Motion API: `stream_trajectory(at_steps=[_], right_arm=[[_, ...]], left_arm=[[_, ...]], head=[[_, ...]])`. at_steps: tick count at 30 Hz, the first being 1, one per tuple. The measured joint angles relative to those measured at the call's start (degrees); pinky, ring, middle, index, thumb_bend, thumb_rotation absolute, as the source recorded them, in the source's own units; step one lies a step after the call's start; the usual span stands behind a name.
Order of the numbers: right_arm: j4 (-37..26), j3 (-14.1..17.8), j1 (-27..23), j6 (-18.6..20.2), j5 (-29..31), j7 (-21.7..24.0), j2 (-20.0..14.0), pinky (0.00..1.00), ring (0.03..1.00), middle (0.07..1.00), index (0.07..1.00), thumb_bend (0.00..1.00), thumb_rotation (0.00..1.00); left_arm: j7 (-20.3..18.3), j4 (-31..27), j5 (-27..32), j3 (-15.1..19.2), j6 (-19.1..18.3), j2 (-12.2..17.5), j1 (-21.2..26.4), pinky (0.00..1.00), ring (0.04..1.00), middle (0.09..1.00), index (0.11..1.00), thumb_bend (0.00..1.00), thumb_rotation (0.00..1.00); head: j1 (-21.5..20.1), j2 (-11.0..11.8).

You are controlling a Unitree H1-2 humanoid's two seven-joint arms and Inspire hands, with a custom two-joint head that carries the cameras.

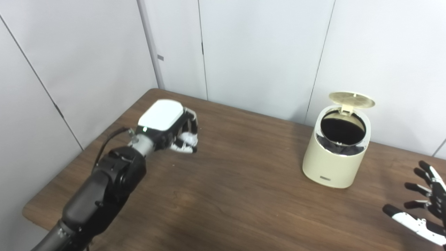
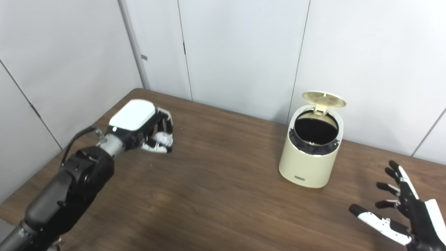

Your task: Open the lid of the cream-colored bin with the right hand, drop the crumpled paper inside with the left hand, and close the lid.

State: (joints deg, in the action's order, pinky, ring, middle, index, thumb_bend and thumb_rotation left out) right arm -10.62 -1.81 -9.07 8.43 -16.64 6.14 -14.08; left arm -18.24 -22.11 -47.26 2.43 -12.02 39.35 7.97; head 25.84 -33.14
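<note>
**Bin open on the table, paper in the left hand**

Left eye view: Bin (image 1: 334,153), cream-colored and round, stands on the right half of a brown wooden table (image 1: 230,198), near the far edge by the pale wall panels (image 1: 264,52). Its lid (image 1: 352,99) is tipped up and back on its hinge, so the dark inside with a black liner shows. The left hand (image 1: 170,127) hovers over the far left part of the table, well apart from the bin. Its white back faces up and its fingers are curled tightly under, wrapped around something pale that looks like the crumpled paper (image 1: 186,140); only a small part of it shows between the fingers. The right hand (image 1: 423,205) is at the bottom right corner, to the right of the bin and apart from it, with its fingers spread wide and nothing in it.

Right eye view: The same scene from slightly to the right. The bin (image 2: 310,157) sits right of center, lid (image 2: 324,99) raised. The left hand (image 2: 143,125) is curled closed around the pale paper (image 2: 163,139) above the table's left side. The right hand (image 2: 404,214) shows more fully at the lower right, palm turned inward toward the bin, fingers and thumb fanned apart, holding nothing and touching nothing.
</note>
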Motion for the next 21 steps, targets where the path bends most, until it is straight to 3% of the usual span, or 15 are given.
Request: stream_trajectory(at_steps=[4,9,13,16,21], right_arm=[[0.14,-0.11,0.03,-0.01,-0.63,-0.19,0.23,0.54,0.789,0.921,0.942,0.81,0.49],[0.49,-0.39,0.06,0.00,-1.31,-0.66,0.65,0.60,0.808,0.920,0.950,0.77,0.43],[0.55,-1.08,0.03,0.01,-1.67,-0.67,1.62,0.62,0.838,0.954,0.961,0.74,0.31],[0.64,-1.38,0.03,0.01,-2.35,-0.67,1.95,0.65,0.842,0.952,0.955,0.76,0.28],[0.66,-1.37,0.02,0.00,-2.41,-0.67,1.80,0.65,0.826,0.942,0.947,0.78,0.25]], left_arm=[[-1.52,-2.72,-1.74,-0.10,-0.05,-0.02,1.44,0.30,0.329,0.411,0.513,0.52,0.00],[-3.12,-6.14,-1.29,-0.08,-0.08,-1.19,4.32,0.28,0.335,0.433,0.530,0.50,0.00],[-3.17,-6.92,2.75,0.06,-0.37,-5.26,7.60,0.27,0.340,0.456,0.534,0.49,0.00],[-3.17,-6.92,3.77,-0.42,-0.53,-8.88,8.92,0.31,0.358,0.461,0.536,0.50,0.00],[-2.44,-6.66,4.06,-1.39,-0.39,-12.24,9.56,0.29,0.338,0.438,0.536,0.49,0.00]], head=[[-0.79,0.35],[-3.95,1.05],[-6.50,1.41],[-8.61,1.84],[-12.04,2.64]])
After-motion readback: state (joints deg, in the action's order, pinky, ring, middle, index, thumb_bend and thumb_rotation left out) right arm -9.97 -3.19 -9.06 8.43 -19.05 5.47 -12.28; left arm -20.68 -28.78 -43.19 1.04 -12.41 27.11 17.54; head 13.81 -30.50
